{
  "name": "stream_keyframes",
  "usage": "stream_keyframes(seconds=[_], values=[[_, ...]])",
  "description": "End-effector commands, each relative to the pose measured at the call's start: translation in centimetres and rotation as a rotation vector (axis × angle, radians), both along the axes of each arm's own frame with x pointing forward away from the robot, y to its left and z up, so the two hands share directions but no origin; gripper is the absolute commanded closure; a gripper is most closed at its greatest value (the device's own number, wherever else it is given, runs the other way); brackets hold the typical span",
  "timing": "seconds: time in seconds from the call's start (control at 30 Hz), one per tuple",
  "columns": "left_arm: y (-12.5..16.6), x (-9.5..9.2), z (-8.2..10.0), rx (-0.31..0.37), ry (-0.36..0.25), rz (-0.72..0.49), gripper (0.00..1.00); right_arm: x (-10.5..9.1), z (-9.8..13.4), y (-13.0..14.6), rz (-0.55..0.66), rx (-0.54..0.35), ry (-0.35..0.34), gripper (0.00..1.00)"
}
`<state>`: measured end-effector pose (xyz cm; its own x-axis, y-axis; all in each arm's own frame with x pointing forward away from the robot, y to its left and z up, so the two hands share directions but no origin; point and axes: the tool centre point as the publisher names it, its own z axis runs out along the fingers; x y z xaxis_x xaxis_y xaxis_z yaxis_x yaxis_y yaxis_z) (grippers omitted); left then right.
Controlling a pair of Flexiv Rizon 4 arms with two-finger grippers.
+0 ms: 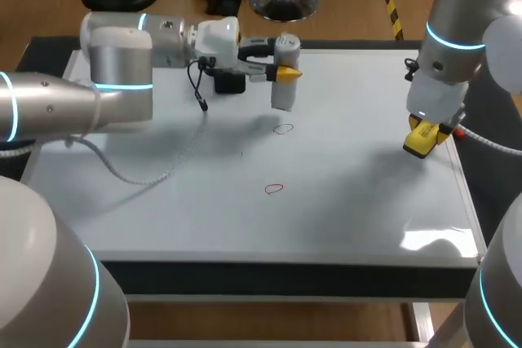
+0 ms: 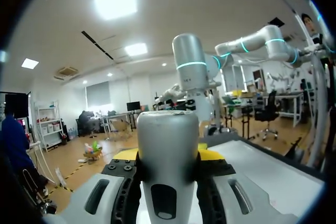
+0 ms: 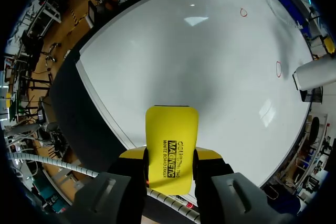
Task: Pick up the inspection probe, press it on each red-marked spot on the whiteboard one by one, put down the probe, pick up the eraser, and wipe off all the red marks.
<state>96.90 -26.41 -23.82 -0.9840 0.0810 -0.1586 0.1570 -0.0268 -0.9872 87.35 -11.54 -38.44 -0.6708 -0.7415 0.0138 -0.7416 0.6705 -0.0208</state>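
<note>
Held probe [image 2: 167, 145] covers tips of left fingers [image 2: 211, 155]; right fingers [image 3: 208, 156] hide eraser [image 3: 172, 135] base

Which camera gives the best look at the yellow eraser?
The right wrist view: the eraser fills the middle, its broad yellow face clamped between the fingers. The head view shows most of it, but small and far off. The left wrist view shows the probe, no eraser.

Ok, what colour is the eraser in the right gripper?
The eraser is yellow with black print; the right wrist view shows it best.
</note>
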Motion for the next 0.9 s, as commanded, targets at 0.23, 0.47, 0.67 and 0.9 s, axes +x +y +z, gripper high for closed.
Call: stream_keyframes(seconds=[0.23, 0.47, 0.67, 0.9], values=[[0.9, 3.8, 3.0, 0.0, -0.026, -0.074, 1.0, 0.0, 0.0, -0.1, 0.001, -0.002, 0.0, 1.0], [1.4, 5.7, 4.8, -0.013, -0.032, -0.11, 1.0, 0.0, 0.0, -0.1, 0.001, -0.002, 0.0, 1.0], [1.3, 7.0, 5.9, 0.002, -0.01, -0.164, 1.0, 0.0, 0.0, -0.1, 0.001, -0.002, 0.0, 1.0], [1.4, 8.5, 6.7, 0.032, 0.022, -0.244, 1.0, 0.0, 0.0, -0.1, 0.001, -0.002, 0.0, 1.0]])
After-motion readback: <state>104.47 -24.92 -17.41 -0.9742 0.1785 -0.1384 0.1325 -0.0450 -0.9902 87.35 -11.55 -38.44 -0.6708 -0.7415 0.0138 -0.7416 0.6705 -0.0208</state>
